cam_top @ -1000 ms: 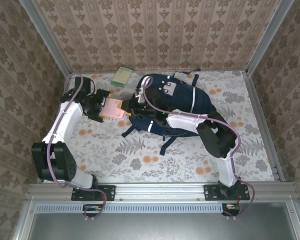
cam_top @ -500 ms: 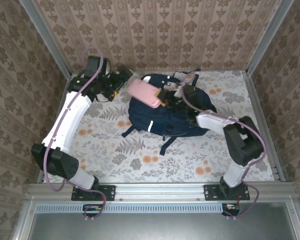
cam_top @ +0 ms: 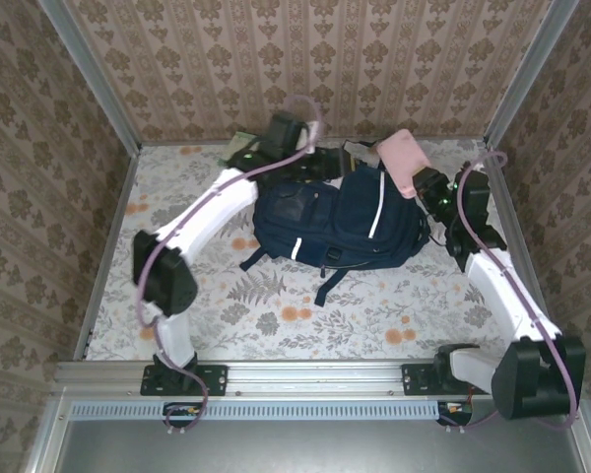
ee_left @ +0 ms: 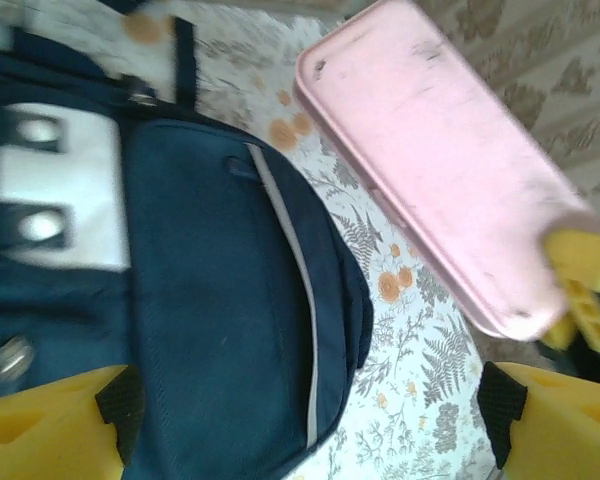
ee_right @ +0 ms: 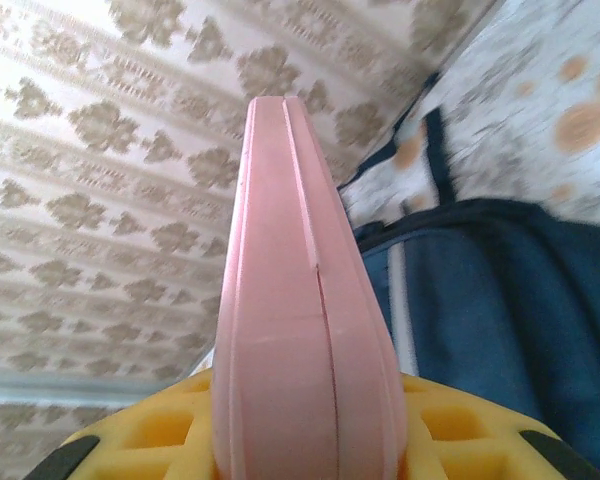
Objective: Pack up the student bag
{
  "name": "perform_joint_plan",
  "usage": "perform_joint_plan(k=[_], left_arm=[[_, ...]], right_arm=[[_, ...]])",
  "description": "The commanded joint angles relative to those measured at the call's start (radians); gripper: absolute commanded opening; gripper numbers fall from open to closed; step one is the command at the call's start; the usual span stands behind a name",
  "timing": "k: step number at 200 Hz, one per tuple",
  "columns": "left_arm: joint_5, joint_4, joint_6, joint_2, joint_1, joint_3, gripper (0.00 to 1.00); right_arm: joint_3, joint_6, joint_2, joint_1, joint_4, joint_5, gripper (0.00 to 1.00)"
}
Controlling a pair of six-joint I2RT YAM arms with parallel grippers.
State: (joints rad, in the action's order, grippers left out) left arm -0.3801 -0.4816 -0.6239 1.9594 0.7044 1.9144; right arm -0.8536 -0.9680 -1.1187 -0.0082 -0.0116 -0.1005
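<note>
Over on the left, the left gripper [cam_top: 315, 163] hangs above the far end of the student bag [cam_top: 335, 217], close to the back wall. Its wrist view puts the two yellow fingers [ee_left: 40, 425] at the bottom corners, spread wide with nothing caught between them. Below them there's navy fabric with a thin white stripe, and some of the floral bench.

In the middle, the bag lies flat on the floral bench [cam_top: 217, 305], its dark straps trailing toward the near side.

Now to the right: the right gripper [cam_top: 428, 185] is clamped on a pink case [cam_top: 401, 160], holding it up at a tilt by the bag's far right corner. From that wrist, the case stands edge-on, squeezed between both yellow pads [ee_right: 150, 430], with the bag's blue fabric off to the right.
</note>
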Motion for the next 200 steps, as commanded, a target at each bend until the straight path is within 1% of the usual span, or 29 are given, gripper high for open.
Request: perform_joint_plan(k=[1, 19, 48, 68, 89, 101, 119, 135, 154, 174, 194, 200], left_arm=[[-0.089, -0.029, 0.074, 0.148, 0.054, 0.147, 0.82], [-0.133, 0.036, 0.056, 0.241, 0.073, 0.187, 0.76], [-0.179, 0.022, 0.037, 0.404, 0.083, 0.330, 0.71], [-0.190, 0.016, 0.014, 0.469, 0.087, 0.389, 0.67], [-0.196, 0.024, 0.003, 0.493, 0.091, 0.397, 0.65], [-0.198, 0.024, -0.001, 0.504, 0.095, 0.399, 0.59], [-0.205, 0.024, -0.011, 0.524, 0.098, 0.403, 0.48], [-0.201, 0.011, -0.019, 0.539, 0.099, 0.408, 0.44], [-0.206, 0.011, -0.024, 0.548, 0.101, 0.409, 0.37], [-0.204, 0.006, -0.028, 0.559, 0.107, 0.418, 0.36], [-0.197, -0.021, -0.028, 0.582, 0.107, 0.438, 0.37], [-0.196, -0.022, -0.029, 0.587, 0.106, 0.440, 0.35]], right_arm=[[-0.033, 0.082, 0.095, -0.038, 0.144, 0.161, 0.27], [-0.042, 0.091, 0.135, -0.065, 0.178, 0.177, 0.27], [-0.055, 0.104, 0.155, -0.070, 0.203, 0.169, 0.27], [-0.047, 0.104, 0.157, -0.070, 0.202, 0.165, 0.27], [-0.039, 0.104, 0.156, -0.070, 0.190, 0.155, 0.27], [-0.036, 0.099, 0.150, -0.070, 0.181, 0.147, 0.28], [-0.031, 0.092, 0.146, -0.070, 0.173, 0.141, 0.27], [-0.025, 0.087, 0.142, -0.070, 0.164, 0.135, 0.27], [-0.021, 0.079, 0.136, -0.070, 0.156, 0.124, 0.27], [-0.015, 0.070, 0.129, -0.070, 0.151, 0.114, 0.27], [-0.011, 0.067, 0.130, -0.070, 0.148, 0.110, 0.27], [-0.012, 0.066, 0.131, -0.070, 0.147, 0.108, 0.27]])
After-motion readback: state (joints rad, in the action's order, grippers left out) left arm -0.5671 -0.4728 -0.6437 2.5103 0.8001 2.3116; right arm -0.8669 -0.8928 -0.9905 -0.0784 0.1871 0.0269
